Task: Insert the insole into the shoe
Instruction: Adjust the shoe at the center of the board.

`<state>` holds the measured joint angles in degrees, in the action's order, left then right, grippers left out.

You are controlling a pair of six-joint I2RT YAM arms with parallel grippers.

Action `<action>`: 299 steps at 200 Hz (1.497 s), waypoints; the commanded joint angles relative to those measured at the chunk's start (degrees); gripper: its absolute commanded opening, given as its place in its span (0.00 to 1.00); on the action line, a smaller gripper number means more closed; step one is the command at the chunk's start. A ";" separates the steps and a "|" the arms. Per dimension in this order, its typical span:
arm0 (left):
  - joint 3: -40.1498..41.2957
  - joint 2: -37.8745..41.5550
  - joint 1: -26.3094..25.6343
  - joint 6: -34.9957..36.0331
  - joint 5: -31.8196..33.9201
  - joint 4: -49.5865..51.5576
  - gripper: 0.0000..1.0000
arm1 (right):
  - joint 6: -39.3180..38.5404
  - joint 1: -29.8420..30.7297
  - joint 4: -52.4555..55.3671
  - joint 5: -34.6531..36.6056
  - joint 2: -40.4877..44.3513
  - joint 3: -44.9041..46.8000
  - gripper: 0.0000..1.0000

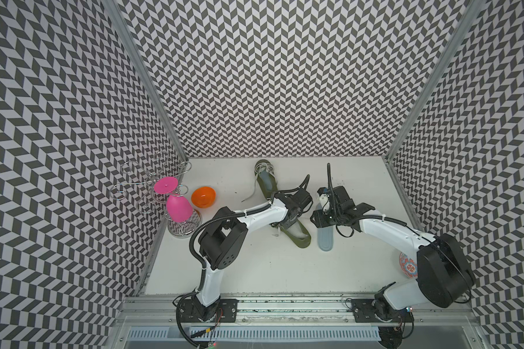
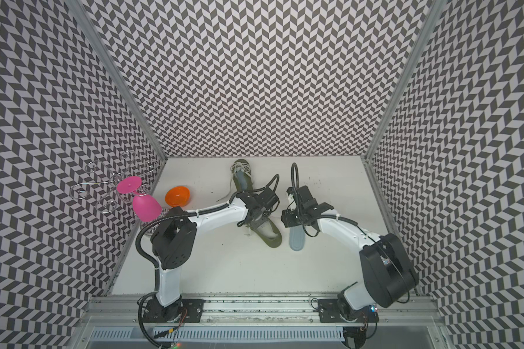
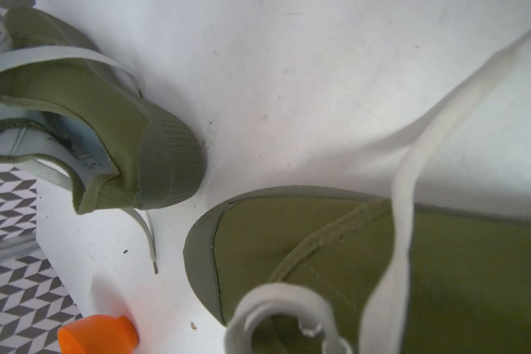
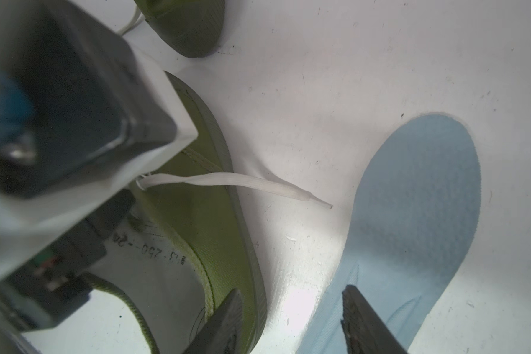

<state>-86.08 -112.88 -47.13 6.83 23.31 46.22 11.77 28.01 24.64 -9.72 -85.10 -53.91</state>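
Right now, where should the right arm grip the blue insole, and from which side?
Heel end of the insole, from above. It lies flat on the table beside the near shoe, wide toe end farthest from the open right gripper. The contoured heel edge looks raised, probably the only lip to pinch; that leaves the toe free to lead in.

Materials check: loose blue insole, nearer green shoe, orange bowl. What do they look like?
Insole: matte, probably foam, going by the dimpled surface. Near shoe: woven canvas upper, with weave and stitching visible, and a smooth rubbery sole band. Bowl: glossy, likely plastic.
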 commanded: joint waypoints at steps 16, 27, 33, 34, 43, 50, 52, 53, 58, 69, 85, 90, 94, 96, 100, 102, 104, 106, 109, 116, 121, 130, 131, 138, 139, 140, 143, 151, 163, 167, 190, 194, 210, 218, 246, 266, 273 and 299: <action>-1.04 5.22 2.29 0.05 -8.81 -2.07 0.05 | -1.09 0.17 0.21 -2.72 -0.25 -0.77 0.53; -0.85 5.67 3.09 -0.29 -10.58 -2.55 0.01 | -1.25 0.20 0.37 -3.56 -0.02 -0.54 0.53; -0.63 6.10 3.56 -0.59 -11.63 -2.98 0.00 | -1.43 0.22 0.51 -4.07 0.17 -0.41 0.54; -0.65 6.18 3.64 -0.59 -11.80 -3.11 0.00 | -1.46 0.21 0.50 -4.17 0.23 -0.41 0.54; -0.17 6.86 4.34 -1.04 -13.54 -3.94 0.00 | -1.84 0.22 0.84 -4.88 0.44 -0.31 0.54; 0.10 7.42 4.98 -1.42 -15.09 -4.50 0.00 | -2.13 0.33 0.96 -5.41 0.61 -0.19 0.54; 0.16 7.59 5.09 -1.54 -15.50 -4.61 0.00 | -2.22 0.41 0.96 -5.58 0.63 -0.15 0.54; 0.19 7.68 5.24 -1.59 -15.67 -4.67 0.00 | -2.25 0.44 0.95 -5.62 0.68 -0.15 0.54; 0.49 8.00 5.51 -1.79 -16.39 -5.06 0.00 | -2.44 0.47 0.90 -6.05 0.80 0.01 0.54; 1.03 8.70 6.05 -2.03 -17.27 -5.77 0.00 | -2.94 0.79 0.71 -6.86 0.91 0.13 0.55; 1.64 8.92 6.27 -2.08 -17.43 -6.05 0.00 | -3.12 1.97 0.47 -6.98 0.72 -0.14 0.56; 1.83 8.95 6.27 -2.09 -17.34 -6.10 0.00 | -3.15 2.41 0.34 -6.90 0.62 -0.34 0.56; 1.97 8.91 6.31 -2.13 -17.33 -6.14 0.00 | -3.11 2.83 0.07 -6.90 0.58 -0.52 0.56; 2.08 8.95 6.28 -2.10 -17.27 -6.20 0.00 | -3.01 2.99 -0.03 -6.87 0.56 -0.63 0.57; 2.32 8.97 6.27 -2.16 -17.25 -6.30 0.00 | -2.96 3.37 -0.26 -6.85 0.40 -0.80 0.57; 2.45 8.92 6.29 -2.17 -17.25 -6.36 0.00 | -2.80 3.61 -0.29 -6.82 0.23 -0.95 0.57; 2.60 9.04 6.27 -2.28 -17.25 -6.39 0.00 | -2.69 3.74 -0.36 -6.81 0.16 -1.05 0.57; 2.68 9.07 6.27 -2.31 -17.25 -6.47 0.00 | -2.62 3.90 -0.47 -6.81 0.03 -1.20 0.57; 2.87 9.08 6.27 -2.34 -17.25 -6.56 0.00 | -2.49 4.09 -0.66 -6.81 -0.12 -1.34 0.57; 3.26 9.08 6.27 -2.63 -17.25 -6.89 0.00 | -2.05 4.52 -1.03 -6.76 -0.64 -1.77 0.57; 3.52 9.08 6.28 -2.74 -17.33 -7.01 0.00 | -1.66 4.82 -1.35 -6.64 -0.96 -2.05 0.57; 3.93 9.08 6.27 -3.16 -17.56 -7.31 0.00 | -1.10 5.16 -1.69 -6.21 -1.46 -2.62 0.57; 4.01 9.08 6.27 -3.24 -17.58 -7.34 0.00 | -1.03 5.18 -1.74 -6.20 -1.56 -2.61 0.57; 4.48 9.17 6.27 -3.68 -17.88 -7.75 0.00 | -0.72 5.38 -2.26 -6.19 -1.89 -2.93 0.57; 4.59 9.17 6.27 -3.76 -17.91 -7.82 0.00 | -0.71 5.43 -2.38 -6.19 -1.94 -2.94 0.57; 4.60 9.12 6.22 -3.80 -18.02 -7.90 0.00 | -0.66 5.45 -2.44 -6.19 -2.02 -2.99 0.57; 4.83 9.13 6.22 -4.05 -18.18 -8.04 0.01 | -0.54 5.55 -2.56 -6.27 -2.21 -3.18 0.57; 5.19 9.09 6.19 -4.93 -18.30 -8.31 0.01 | -0.40 5.78 -2.73 -6.28 -2.81 -3.68 0.57; 5.77 9.02 6.18 -6.39 -18.54 -8.74 0.01 | -0.40 6.45 -2.95 -6.12 -3.68 -4.17 0.57; 5.97 9.08 6.24 -6.87 -18.71 -8.96 0.01 | -0.30 6.60 -3.06 -6.03 -3.86 -4.23 0.57; 7.61 9.56 6.12 -8.97 -20.92 -10.71 0.01 | 0.26 7.92 -4.46 -5.01 -5.91 -3.95 0.57; 7.89 9.69 6.15 -9.38 -21.00 -11.06 0.01 | 0.34 8.01 -4.71 -4.77 -6.30 -3.79 0.57; 8.71 10.11 6.18 -10.46 -21.42 -11.78 0.01 | 0.86 8.09 -5.75 -3.71 -7.33 -2.86 0.56; 9.03 10.43 6.18 -10.74 -21.46 -12.02 0.01 | 1.12 8.07 -6.34 -2.96 -7.44 -2.21 0.56; 10.40 11.18 6.18 -10.94 -21.87 -12.72 0.01 | 2.53 7.17 -7.16 1.79 -7.54 -0.87 0.50; 11.99 11.96 6.18 -11.08 -22.52 -13.47 0.01 | 2.96 5.29 -8.15 2.59 -7.03 0.39 0.46; 12.45 12.22 6.22 -11.26 -22.84 -13.69 0.01 | 2.89 4.62 -8.29 2.58 -6.95 0.63 0.44; 13.94 12.77 6.26 -12.23 -22.95 -14.22 0.01 | 2.13 2.94 -7.78 3.05 -6.77 1.00 0.40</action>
<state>-72.86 -102.91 -40.73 -3.57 1.65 34.20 14.04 32.49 18.74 -9.43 -92.29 -53.78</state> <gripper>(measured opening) 0.058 0.414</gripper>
